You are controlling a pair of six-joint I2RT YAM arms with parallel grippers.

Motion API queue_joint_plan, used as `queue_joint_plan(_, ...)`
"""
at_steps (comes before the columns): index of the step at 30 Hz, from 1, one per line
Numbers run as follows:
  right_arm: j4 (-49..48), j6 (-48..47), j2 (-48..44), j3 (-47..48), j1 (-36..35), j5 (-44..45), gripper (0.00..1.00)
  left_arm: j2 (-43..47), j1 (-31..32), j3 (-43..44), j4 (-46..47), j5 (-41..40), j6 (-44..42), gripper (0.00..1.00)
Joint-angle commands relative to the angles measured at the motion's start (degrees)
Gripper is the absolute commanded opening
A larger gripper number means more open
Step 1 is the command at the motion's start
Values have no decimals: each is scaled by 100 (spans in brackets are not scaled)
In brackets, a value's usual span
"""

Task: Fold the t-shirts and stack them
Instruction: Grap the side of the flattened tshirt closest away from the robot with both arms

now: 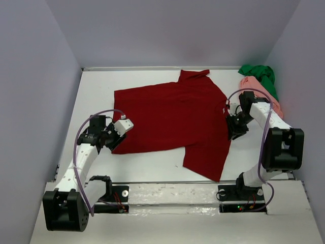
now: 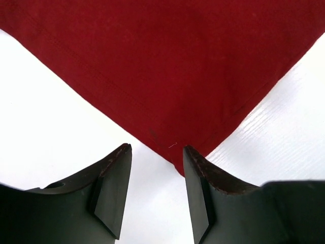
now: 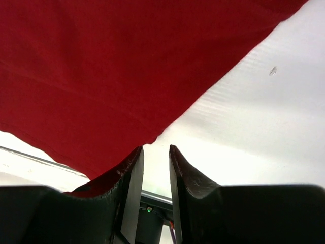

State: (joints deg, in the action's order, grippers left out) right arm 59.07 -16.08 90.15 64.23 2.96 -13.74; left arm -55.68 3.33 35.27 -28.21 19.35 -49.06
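The dark red t-shirt (image 1: 172,119) lies spread flat across the middle of the table, collar toward the right. A bright green t-shirt (image 1: 260,75) and a salmon pink t-shirt (image 1: 252,85) sit crumpled together at the back right corner. My left gripper (image 1: 116,144) is at the red shirt's near left hem corner (image 2: 177,157). It is open (image 2: 157,148), and the corner's tip lies just inside its right fingertip (image 2: 195,162), ungripped. My right gripper (image 1: 232,134) is low beside the near sleeve edge (image 3: 152,137). Its jaws stand narrowly apart (image 3: 156,148) with nothing between them.
Grey walls (image 1: 40,101) close in the white table (image 1: 152,165) on the left, back and right. The arm bases and a metal rail (image 1: 172,194) run along the near edge. The crumpled pile lies close behind the right arm's elbow (image 1: 282,145).
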Motion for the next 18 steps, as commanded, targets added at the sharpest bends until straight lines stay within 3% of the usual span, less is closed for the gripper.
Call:
queue_joint_plan(1,140,17,3,-173,-58,65,34,250,27,-11,-124,-125,-51,56)
queue_joint_plan(18,-88,-809,397,-560,-112,451,40,383,27,-143,-36,-213,63,56)
